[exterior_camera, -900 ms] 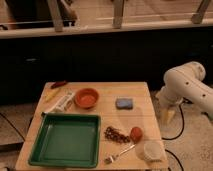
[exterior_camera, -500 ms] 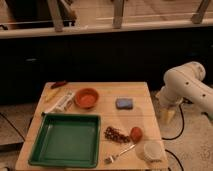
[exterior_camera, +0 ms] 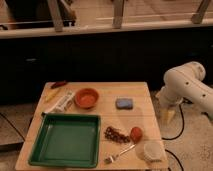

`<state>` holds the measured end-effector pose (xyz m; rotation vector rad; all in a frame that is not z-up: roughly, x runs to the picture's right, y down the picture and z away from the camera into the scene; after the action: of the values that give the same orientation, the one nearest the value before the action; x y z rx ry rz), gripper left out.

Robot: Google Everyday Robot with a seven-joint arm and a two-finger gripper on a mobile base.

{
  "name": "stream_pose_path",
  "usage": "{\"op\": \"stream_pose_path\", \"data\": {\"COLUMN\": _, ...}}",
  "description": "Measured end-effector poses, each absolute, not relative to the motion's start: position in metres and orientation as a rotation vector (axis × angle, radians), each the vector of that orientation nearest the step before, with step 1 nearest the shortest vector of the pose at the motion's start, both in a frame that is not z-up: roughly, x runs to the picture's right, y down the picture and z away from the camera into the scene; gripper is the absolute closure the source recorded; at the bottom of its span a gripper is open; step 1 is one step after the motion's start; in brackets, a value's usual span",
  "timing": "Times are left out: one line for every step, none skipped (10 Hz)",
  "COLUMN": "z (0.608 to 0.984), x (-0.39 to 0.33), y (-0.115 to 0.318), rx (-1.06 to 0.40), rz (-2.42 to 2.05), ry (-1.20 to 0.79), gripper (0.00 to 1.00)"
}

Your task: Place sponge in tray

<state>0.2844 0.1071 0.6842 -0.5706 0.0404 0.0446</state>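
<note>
The light-blue sponge (exterior_camera: 124, 103) lies flat on the wooden table (exterior_camera: 142, 90), right of centre. The green tray (exterior_camera: 65, 140) sits at the table's front left with nothing in it. My gripper (exterior_camera: 168, 117) hangs pointing down from the white arm (exterior_camera: 187, 85), just past the table's right edge. It is to the right of the sponge, well apart from it. Its fingers stand open and hold nothing.
An orange bowl (exterior_camera: 86, 98) stands left of the sponge, with a white packet (exterior_camera: 59, 104) and a red item (exterior_camera: 58, 84) further left. In front of the sponge lie a brown cluster (exterior_camera: 115, 134), a reddish fruit (exterior_camera: 136, 133), a fork (exterior_camera: 119, 154) and a pale round container (exterior_camera: 150, 150).
</note>
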Motion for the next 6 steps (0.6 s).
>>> {"op": "stream_pose_path", "data": {"z": 0.6842, "x": 0.2843, "y": 0.1071, "rx": -0.571, "rz": 0.045, "ry": 0.040, "gripper": 0.20}}
{"op": "stream_pose_path", "data": {"z": 0.6841, "x": 0.2844, "y": 0.1070, "rx": -0.571, "rz": 0.045, "ry": 0.041, "gripper": 0.20}}
{"op": "stream_pose_path", "data": {"z": 0.6841, "x": 0.2843, "y": 0.1070, "rx": -0.570, "rz": 0.044, "ry": 0.040, "gripper": 0.20}}
{"op": "stream_pose_path", "data": {"z": 0.6841, "x": 0.2843, "y": 0.1069, "rx": -0.570, "rz": 0.044, "ry": 0.040, "gripper": 0.20}}
{"op": "stream_pose_path", "data": {"z": 0.6842, "x": 0.2842, "y": 0.1069, "rx": -0.570, "rz": 0.044, "ry": 0.040, "gripper": 0.20}}
{"op": "stream_pose_path", "data": {"z": 0.6877, "x": 0.2812, "y": 0.1058, "rx": -0.567, "rz": 0.040, "ry": 0.036, "gripper": 0.20}}
